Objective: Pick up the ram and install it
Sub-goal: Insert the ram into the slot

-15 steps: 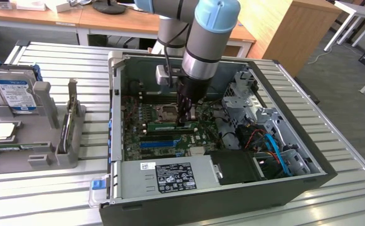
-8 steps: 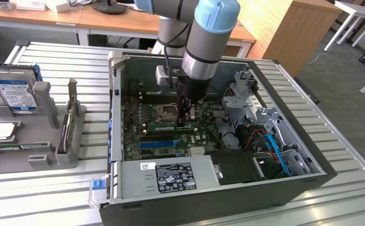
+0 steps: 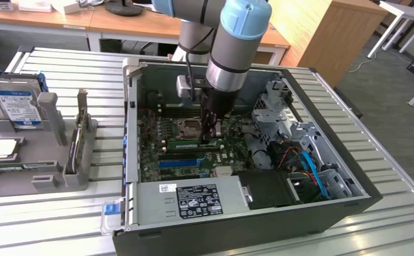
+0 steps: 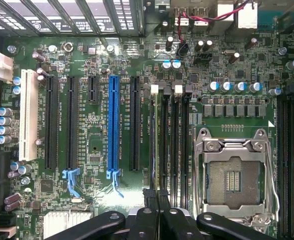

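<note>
Black two-finger gripper (image 4: 157, 194) is sitting closest to the wrist lens, fingers nearly closed and pinching the thin green circuit-board ram stick (image 4: 157, 150), seen edge-on. Ram is lining up along one of the black memory slots between the long bright-blue plastic slot (image 4: 112, 122) and the open silver processor socket (image 4: 234, 175). In the exterior view the gripper (image 3: 208, 140) is reaching straight down into the open black computer case (image 3: 221, 234), and the ram (image 3: 185, 144) is lying along its slot near the middle of the green motherboard (image 4: 96, 60).

Pickup is looking done; the stick is already at the slot. Whether it is fully seated or latched, cannot tell, so pressing home is probably still pending.

Around it: silver power supply box with black label (image 3: 192, 200) is filling the case's near edge, and red and blue cables (image 3: 307, 162) are bunching at the case's right edge in the exterior view. Grey plastic parts rack (image 3: 50, 160) is standing at the slatted metal table's (image 3: 392, 176) left edge in the exterior view, carrying a blue-labelled hard drive (image 3: 15, 106). Nothing is blocking the slot.
</note>
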Robot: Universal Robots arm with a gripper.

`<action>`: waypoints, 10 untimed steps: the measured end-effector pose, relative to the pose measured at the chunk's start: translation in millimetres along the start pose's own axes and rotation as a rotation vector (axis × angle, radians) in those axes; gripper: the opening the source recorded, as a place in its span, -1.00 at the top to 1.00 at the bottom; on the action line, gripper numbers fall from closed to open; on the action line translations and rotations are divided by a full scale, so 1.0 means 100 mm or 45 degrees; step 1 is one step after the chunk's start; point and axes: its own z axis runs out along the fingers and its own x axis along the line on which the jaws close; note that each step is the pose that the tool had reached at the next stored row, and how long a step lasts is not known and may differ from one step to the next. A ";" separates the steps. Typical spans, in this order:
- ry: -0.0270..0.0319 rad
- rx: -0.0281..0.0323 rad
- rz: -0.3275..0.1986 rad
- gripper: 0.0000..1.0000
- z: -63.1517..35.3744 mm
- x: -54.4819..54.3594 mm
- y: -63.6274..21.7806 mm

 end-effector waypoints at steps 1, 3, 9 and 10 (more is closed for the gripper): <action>0.0001 0.0000 0.000 0.76 0.002 0.00 0.000; 0.0002 -0.0002 0.001 0.76 0.003 0.00 0.000; 0.0000 0.0000 0.001 0.76 0.007 0.00 0.000; 0.0001 0.0000 0.001 0.76 0.007 0.00 0.000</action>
